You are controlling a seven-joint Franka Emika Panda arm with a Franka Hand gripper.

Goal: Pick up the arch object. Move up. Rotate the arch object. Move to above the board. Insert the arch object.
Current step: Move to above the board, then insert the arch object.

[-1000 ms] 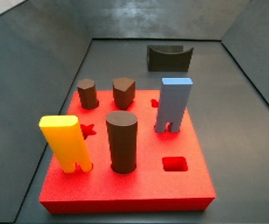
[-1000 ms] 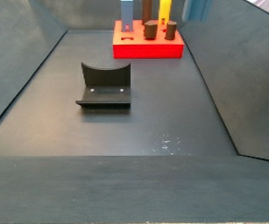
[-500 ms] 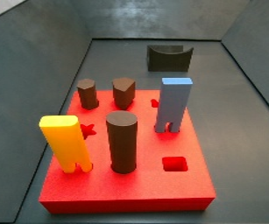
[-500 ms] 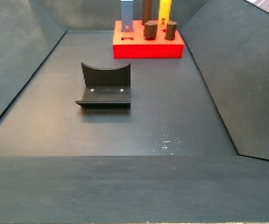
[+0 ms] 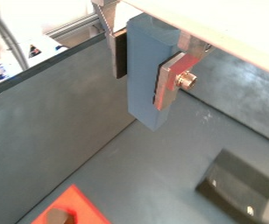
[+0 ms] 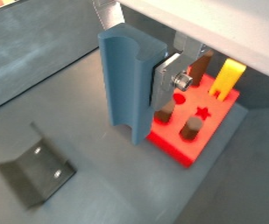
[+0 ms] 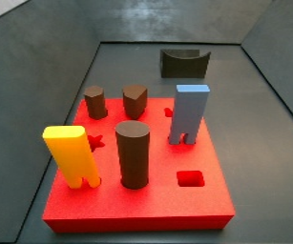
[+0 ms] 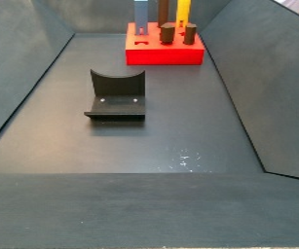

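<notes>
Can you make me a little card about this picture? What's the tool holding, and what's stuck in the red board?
Tool: the tool, above the floor, not over the board
Holding: slim grey-blue arch piece, clamped between the fingers
Board: red board, on the floor
Stuck in it: yellow block, light-blue block, three brown pegs
Also there: dark fixture

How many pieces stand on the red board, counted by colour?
Yellow block: 1
Brown pegs: 3
Light-blue block: 1
Total on the board: 5
The pincer, over the grey floor, holds a grey-blue piece, not counted.
</notes>
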